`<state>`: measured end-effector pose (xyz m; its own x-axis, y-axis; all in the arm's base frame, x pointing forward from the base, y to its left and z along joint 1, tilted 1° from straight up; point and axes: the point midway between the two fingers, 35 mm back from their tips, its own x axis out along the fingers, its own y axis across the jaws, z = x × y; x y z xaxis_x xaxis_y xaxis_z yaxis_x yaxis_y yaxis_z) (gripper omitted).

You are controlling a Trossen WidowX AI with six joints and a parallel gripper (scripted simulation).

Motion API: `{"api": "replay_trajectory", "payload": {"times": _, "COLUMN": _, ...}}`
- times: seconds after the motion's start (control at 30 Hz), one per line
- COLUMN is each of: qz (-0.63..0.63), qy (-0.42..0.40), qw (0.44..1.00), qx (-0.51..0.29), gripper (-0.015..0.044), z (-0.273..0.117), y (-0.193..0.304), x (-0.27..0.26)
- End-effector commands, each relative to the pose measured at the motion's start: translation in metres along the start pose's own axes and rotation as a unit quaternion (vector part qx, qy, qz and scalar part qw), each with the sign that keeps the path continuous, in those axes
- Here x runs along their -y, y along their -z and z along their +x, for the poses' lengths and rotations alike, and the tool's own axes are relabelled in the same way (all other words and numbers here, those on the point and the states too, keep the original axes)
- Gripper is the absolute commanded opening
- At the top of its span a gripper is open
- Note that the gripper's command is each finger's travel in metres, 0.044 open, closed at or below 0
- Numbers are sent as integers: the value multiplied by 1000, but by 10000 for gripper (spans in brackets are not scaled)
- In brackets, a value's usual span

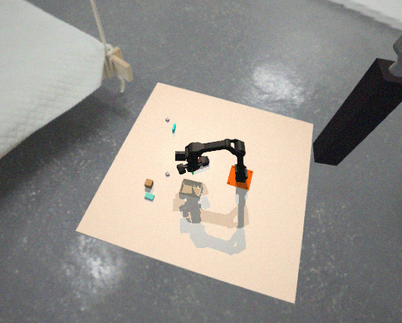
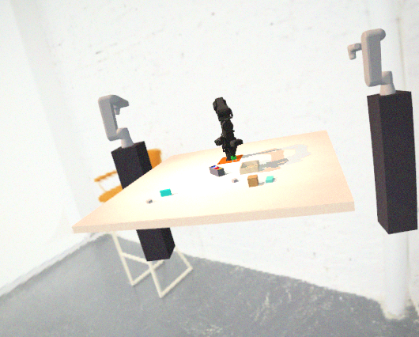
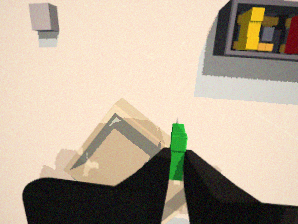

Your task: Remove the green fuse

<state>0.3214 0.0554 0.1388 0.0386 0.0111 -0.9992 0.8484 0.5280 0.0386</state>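
My gripper [image 1: 193,170] [image 2: 232,156] [image 3: 176,155] is shut on the green fuse [image 1: 193,173] [image 2: 233,158] [image 3: 178,140], which hangs between the fingertips, above the table and outside the block. The open tan tray [image 1: 190,195] [image 2: 249,170] [image 3: 135,131] is below and to the left in the wrist view; the fingers hide part of it. The dark fuse block [image 2: 219,172] [image 3: 221,36] is at the upper right there, apart from the gripper. It holds a yellow fuse [image 3: 250,31] and a red fuse [image 3: 294,36]; its right part is cut off.
A brown cube [image 1: 149,183] [image 2: 253,180] and a teal block [image 1: 149,196] [image 2: 269,179] lie beyond the tray. A small grey cube [image 1: 167,174] [image 2: 234,180] [image 3: 43,17] is nearer. Another teal block [image 1: 174,128] [image 2: 165,192] and grey cube [image 1: 167,119] [image 2: 149,201] lie farther off.
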Motion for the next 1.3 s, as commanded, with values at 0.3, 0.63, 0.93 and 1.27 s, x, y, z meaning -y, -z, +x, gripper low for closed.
{"api": "replay_trajectory", "payload": {"times": 0.3, "qz": 1, "qy": -2, "qw": 1000, "qx": -1, "gripper": 0, "z": -1, "y": 66, "x": -34}}
{"api": "replay_trajectory", "payload": {"times": 0.63, "qz": 1, "qy": -2, "qw": 1000, "qx": -1, "gripper": 0, "z": 8, "y": 70, "x": -35}}
{"api": "replay_trajectory", "payload": {"times": 0.93, "qz": 1, "qy": -2, "qw": 1000, "qx": -1, "gripper": 0, "z": 22, "y": 70, "x": -36}}
{"api": "replay_trajectory", "payload": {"times": 1.27, "qz": 1, "qy": -2, "qw": 1000, "qx": -1, "gripper": 0, "z": 38, "y": 70, "x": -35}}
